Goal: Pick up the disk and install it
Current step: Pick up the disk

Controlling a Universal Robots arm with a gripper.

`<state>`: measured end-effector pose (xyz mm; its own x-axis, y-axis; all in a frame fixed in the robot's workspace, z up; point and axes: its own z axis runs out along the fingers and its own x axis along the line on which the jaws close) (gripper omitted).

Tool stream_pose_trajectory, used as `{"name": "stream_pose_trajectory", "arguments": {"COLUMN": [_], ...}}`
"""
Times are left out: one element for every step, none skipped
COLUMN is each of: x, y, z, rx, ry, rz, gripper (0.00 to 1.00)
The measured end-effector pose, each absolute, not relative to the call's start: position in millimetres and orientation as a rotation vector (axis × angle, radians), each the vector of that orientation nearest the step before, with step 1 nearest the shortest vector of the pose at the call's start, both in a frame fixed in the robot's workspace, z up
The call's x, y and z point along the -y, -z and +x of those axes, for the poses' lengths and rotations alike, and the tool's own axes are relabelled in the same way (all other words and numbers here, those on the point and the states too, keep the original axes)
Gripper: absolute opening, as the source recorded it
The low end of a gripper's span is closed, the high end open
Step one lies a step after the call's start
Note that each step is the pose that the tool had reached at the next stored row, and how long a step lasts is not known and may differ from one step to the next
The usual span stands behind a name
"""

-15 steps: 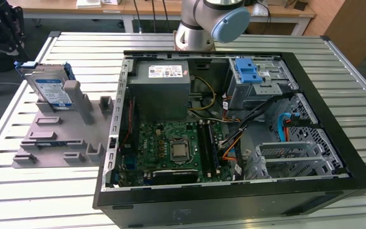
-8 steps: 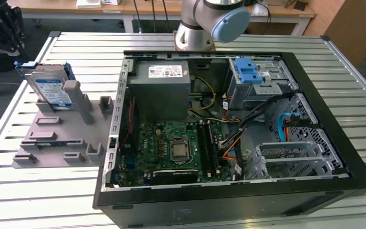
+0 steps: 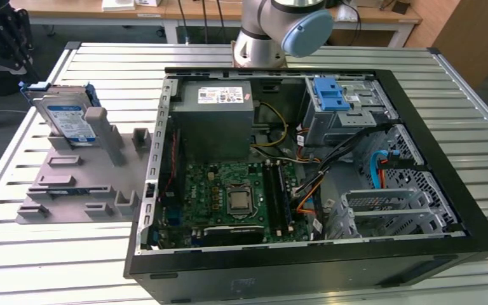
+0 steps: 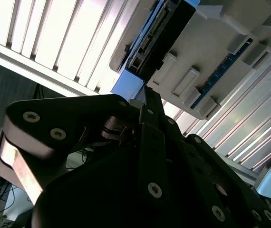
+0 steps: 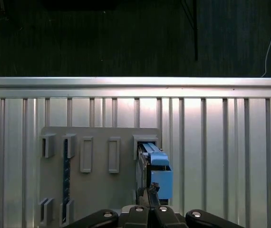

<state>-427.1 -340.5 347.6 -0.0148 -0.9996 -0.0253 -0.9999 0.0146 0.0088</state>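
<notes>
The disk stands on edge in a slot of a grey holder at the exterior view's left. It is silver with a blue-and-white label and a blue bracket. My black gripper hangs above it and slightly toward the exterior view's left, not touching it. In the first wrist view the gripper has its fingers shut together with nothing between them, just over the disk's blue bracket. In the second wrist view the gripper is close to the disk's connector end.
An open black computer case lies on the slatted metal table, with the motherboard, grey power supply and cables exposed. A drive cage with a blue latch sits at its far corner. The arm's base stands behind the case.
</notes>
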Motion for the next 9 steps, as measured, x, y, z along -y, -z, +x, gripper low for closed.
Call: {"name": "stream_pose_trajectory", "arguments": {"x": [340.5,340.5,340.5,340.5,340.5,340.5,340.4,340.4,340.5], "y": [-347.6,-347.5,-347.5,-347.4,-347.4,-347.2,-346.8,-346.5,-346.1], "z": [-427.1,-427.1,-427.1,-427.1,-427.1,-427.2,-427.2,-427.3,-427.5], "rx": [-2.229,-2.228,-2.228,-2.227,-2.226,-2.224,-2.221,-2.216,-2.211], "ry": [-0.037,-0.036,-0.035,-0.034,-0.031,-0.028,-0.020,-0.009,0.002], "rz": [-2.196,-2.196,-2.196,-2.195,-2.194,-2.192,-2.189,-2.184,-2.179], "gripper": [0.11,0.11,0.11,0.11,0.11,0.11,0.11,0.17,0.23]}}
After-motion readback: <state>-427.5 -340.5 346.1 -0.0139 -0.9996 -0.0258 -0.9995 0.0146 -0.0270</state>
